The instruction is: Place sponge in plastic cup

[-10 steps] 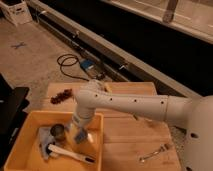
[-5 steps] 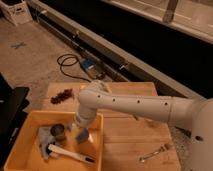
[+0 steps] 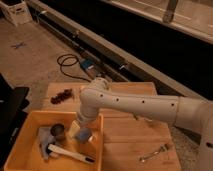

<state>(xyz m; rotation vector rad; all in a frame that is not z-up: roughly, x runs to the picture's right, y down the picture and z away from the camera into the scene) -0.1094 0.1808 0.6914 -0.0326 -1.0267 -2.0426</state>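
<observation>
My white arm reaches down from the right into a yellow bin (image 3: 22, 150) at the lower left. The gripper (image 3: 80, 125) is low inside the bin near its right wall. The blue sponge (image 3: 84, 134) sits right under the gripper's tip, touching or nearly touching it. A pale upright shape (image 3: 74, 128) is pressed against the sponge's left side; I cannot tell whether it is the plastic cup or part of the gripper. No other pale-green cup shows.
The bin also holds a dark metal tin (image 3: 59, 131), a grey-blue cloth (image 3: 45, 137) and a white-handled tool (image 3: 67, 152). On the wooden table (image 3: 125, 135) lie a dark brown clump (image 3: 62, 95) at the back left and a metal utensil (image 3: 155, 151) at the front right. A cable (image 3: 70, 65) lies on the floor behind.
The gripper has risen slightly over the sponge. Nothing else has visibly moved.
</observation>
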